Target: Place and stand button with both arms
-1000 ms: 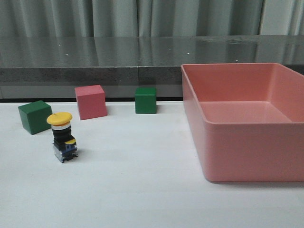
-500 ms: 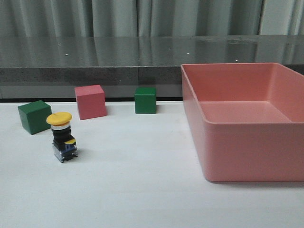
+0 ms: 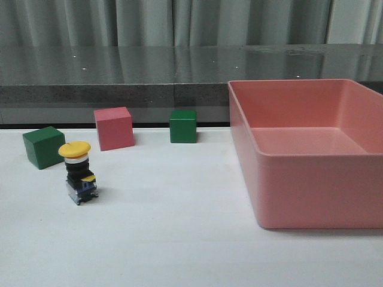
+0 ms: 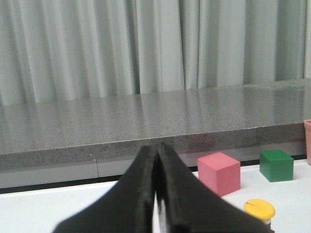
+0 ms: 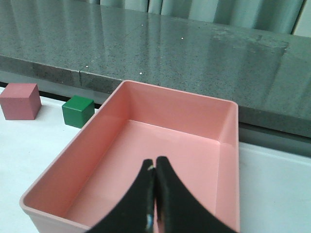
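The button (image 3: 79,173) stands upright on the white table at the left, yellow cap up, blue-grey base down. Its yellow cap also shows in the left wrist view (image 4: 259,209). Neither arm shows in the front view. My left gripper (image 4: 157,148) is shut and empty, back from the button and to its left. My right gripper (image 5: 155,162) is shut and empty, held above the near part of the pink bin (image 5: 228,145).
A pink bin (image 3: 263,179) fills the right side of the table. A green cube (image 3: 43,147), a pink cube (image 3: 114,128) and a second green cube (image 3: 183,126) stand behind the button. A grey stone ledge (image 3: 119,78) runs along the back.
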`<state>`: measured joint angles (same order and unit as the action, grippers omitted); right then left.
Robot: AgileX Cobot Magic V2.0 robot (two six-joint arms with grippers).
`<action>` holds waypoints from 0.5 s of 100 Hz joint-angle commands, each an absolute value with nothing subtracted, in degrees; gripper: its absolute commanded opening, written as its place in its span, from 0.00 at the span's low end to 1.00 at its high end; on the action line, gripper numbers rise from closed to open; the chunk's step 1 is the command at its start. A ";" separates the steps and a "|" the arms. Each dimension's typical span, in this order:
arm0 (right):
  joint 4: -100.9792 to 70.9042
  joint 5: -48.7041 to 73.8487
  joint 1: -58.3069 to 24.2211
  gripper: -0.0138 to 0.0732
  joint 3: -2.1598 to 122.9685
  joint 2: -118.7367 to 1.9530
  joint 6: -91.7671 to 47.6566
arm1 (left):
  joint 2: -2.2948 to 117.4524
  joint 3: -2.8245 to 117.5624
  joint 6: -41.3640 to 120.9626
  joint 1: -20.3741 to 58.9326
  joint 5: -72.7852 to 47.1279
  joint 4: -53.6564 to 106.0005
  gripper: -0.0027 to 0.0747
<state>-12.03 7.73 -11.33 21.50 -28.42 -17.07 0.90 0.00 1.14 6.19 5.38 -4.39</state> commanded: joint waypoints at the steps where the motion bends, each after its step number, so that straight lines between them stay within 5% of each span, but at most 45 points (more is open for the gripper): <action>1: -12.08 2.96 -11.04 0.09 22.71 -28.42 -17.29 | 1.62 -2.61 0.56 6.14 10.07 -3.96 0.01; 50: -8.19 2.42 -6.76 0.09 7.32 -0.22 -15.00 | 1.62 -2.61 0.56 6.14 10.07 -3.96 0.01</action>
